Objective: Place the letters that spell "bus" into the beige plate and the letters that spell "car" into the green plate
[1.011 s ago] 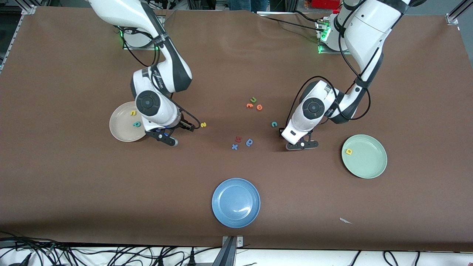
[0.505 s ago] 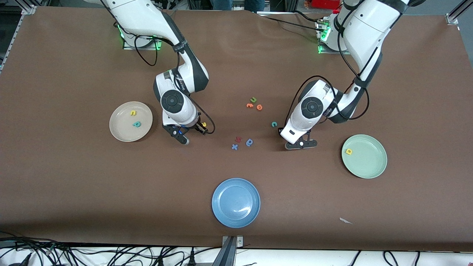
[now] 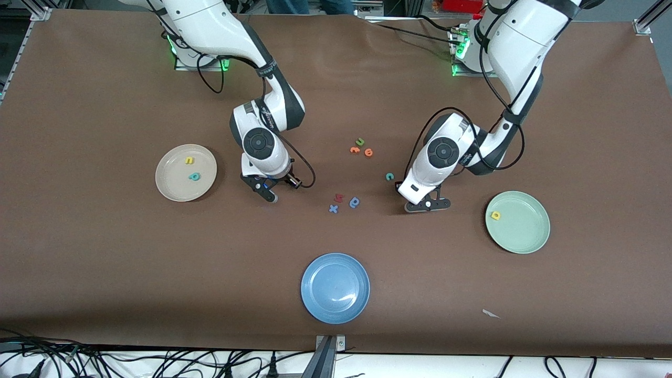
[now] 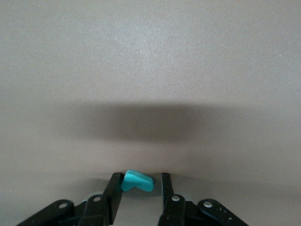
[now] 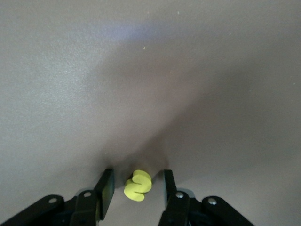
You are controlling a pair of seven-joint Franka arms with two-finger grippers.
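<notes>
The beige plate (image 3: 173, 185) holds a yellow "u" (image 3: 189, 160) and a teal "b" (image 3: 194, 176). Beside it, toward the table's middle, my right gripper (image 3: 282, 188) is low over the yellow "s" (image 5: 138, 185). In the right wrist view the right gripper (image 5: 137, 173) is open, with a gap on both sides of the "s". My left gripper (image 3: 428, 206) is down at the table between the teal "c" (image 3: 389, 176) and the green plate (image 3: 525, 233), which holds a yellow "a" (image 3: 495, 214). The left gripper (image 4: 141, 178) brackets a bent teal "r" (image 4: 137, 182); one finger touches it, the other stands just off.
A green "u" (image 3: 360, 141) and two orange letters (image 3: 355, 150) (image 3: 368, 152) lie mid-table. A red letter (image 3: 338, 198), a blue round letter (image 3: 355, 202) and a blue "x" (image 3: 333, 209) lie nearer the camera. A blue plate (image 3: 335, 287) sits near the front edge, a white scrap (image 3: 491, 313) beside it.
My right arm swung from beside the beige plate toward the table's middle and came down over the yellow "s". Both grippers' fingers have drawn closer together. The left arm stayed in place.
</notes>
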